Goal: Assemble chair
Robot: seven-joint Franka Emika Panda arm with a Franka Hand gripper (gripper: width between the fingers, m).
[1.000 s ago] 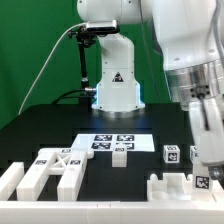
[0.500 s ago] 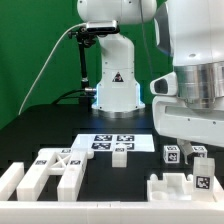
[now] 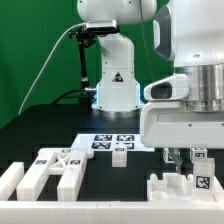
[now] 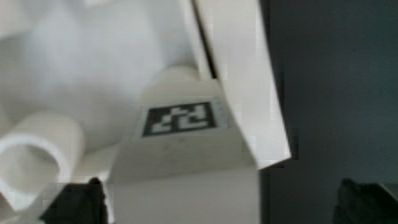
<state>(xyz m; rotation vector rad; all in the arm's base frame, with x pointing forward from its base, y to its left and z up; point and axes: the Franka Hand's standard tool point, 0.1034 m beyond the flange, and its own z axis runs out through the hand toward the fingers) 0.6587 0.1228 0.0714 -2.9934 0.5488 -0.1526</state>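
Observation:
The chair is in loose white tagged pieces on the black table. A large flat piece with cut-outs (image 3: 52,170) lies at the front on the exterior view's left. A small block (image 3: 120,153) sits mid-table. A notched piece (image 3: 168,190) and small tagged pieces (image 3: 201,166) lie at the front right. My gripper (image 3: 183,162) hangs low just above those right-hand pieces. In the wrist view my gripper (image 4: 221,205) is open with its fingertips (image 4: 71,200) wide apart and a white piece with a square tag (image 4: 183,118) between them.
The marker board (image 3: 112,140) lies flat in the middle of the table, in front of the robot base (image 3: 116,90). A low white rail (image 3: 10,180) runs along the front left edge. Bare black table (image 4: 329,100) shows beside the tagged piece.
The arm has turned the gripper, keeping it over the front right pieces. The pieces have not moved.

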